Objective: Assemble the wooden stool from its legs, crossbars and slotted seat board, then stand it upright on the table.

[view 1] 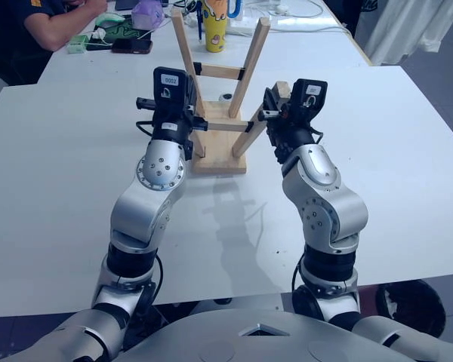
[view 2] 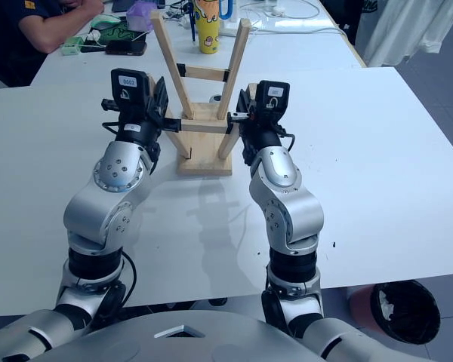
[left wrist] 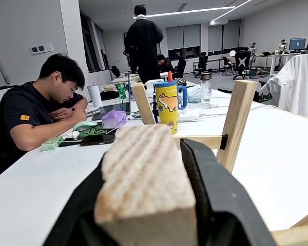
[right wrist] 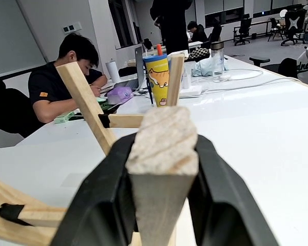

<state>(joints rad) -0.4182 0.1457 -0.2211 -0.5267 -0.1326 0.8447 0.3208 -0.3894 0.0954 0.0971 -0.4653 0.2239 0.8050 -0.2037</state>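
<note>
- While the stool (view 1: 225,113) sits upside-down, seat board (view 1: 219,163) down on the white table (view 1: 75,188), both arms are right on it!
- The left gripper (left wrist: 143,171) is pinching the cut end of the near left leg (left wrist: 146,205). Its black fingers (left wrist: 218,195) press against either side of the wood, and the sawn end grain pokes out between the jaws.
- It is the same on the other side: the right gripper (right wrist: 161,154) is clamped on the end of the near right leg (right wrist: 161,189), with its fingers (right wrist: 223,200) hugging both flanks.
- Between the two sets of jaws runs the lower crossbar (view 1: 228,125), joining the two gripped legs.
- Just below both jaws lies the seat board, flat on the table as far as the head views show.
- Beyond the jaws the two far legs (view 1: 254,60) rise and lean apart, tied together by an upper crossbar (view 1: 220,72).
- Farther out past the jaws, behind those far legs, a yellow cup (view 1: 216,32) stands on the neighbouring table, well apart from the stool.
</note>
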